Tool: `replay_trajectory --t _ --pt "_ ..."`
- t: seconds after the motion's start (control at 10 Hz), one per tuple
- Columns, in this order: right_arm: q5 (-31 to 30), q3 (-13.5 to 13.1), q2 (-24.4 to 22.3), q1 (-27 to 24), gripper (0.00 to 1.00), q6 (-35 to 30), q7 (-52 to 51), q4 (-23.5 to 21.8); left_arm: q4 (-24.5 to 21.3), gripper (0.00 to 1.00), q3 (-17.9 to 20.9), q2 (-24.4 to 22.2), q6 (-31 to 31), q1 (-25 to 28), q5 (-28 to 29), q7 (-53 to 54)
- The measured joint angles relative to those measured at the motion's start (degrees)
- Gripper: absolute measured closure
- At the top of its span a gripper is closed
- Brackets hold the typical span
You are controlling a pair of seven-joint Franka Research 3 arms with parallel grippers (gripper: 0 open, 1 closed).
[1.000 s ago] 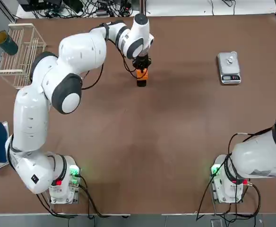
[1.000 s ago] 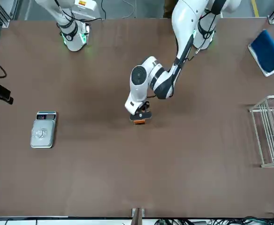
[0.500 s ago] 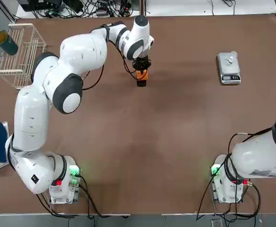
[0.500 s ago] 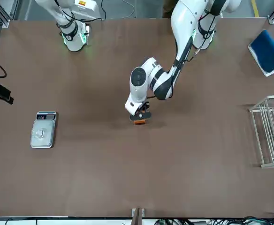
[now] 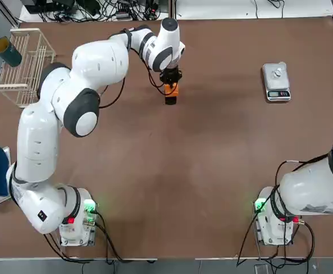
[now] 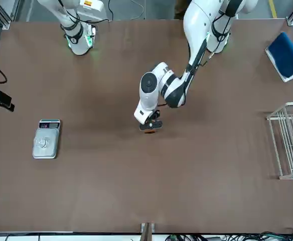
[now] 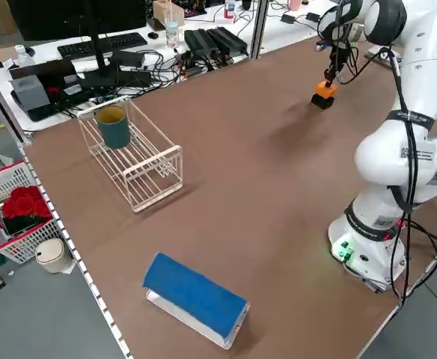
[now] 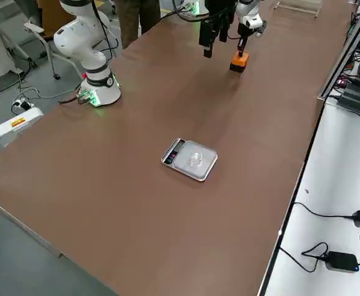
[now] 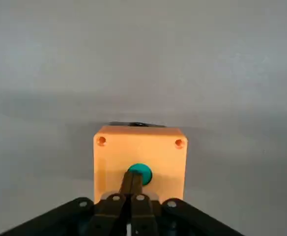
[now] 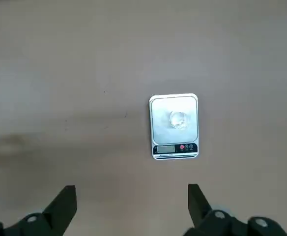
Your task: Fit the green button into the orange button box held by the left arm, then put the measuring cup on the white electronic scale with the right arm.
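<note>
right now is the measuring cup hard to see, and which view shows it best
Right wrist view: the measuring cup is a faint glint on the white electronic scale, its clearest showing. Top view: only a pale speck. Right side view: a dim ring.

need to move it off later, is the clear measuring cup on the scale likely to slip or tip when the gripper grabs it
Probably. The measuring cup looks tiny, clear and smooth, so it may slip between fingers. It seems light, so a nudge could slide it across the silvery plate of the white electronic scale. Its low round shape suggests sliding or rolling rather than tipping.
</note>
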Motion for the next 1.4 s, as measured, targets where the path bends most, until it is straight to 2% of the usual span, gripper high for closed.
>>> replay_trajectory --t 1.4 --pt "0.0 0.08 0.0 0.0 0.0 -0.11 -0.03 0.0 -0.12 0.99 0.08 0.43 1.37 0.03 0.96 0.28"
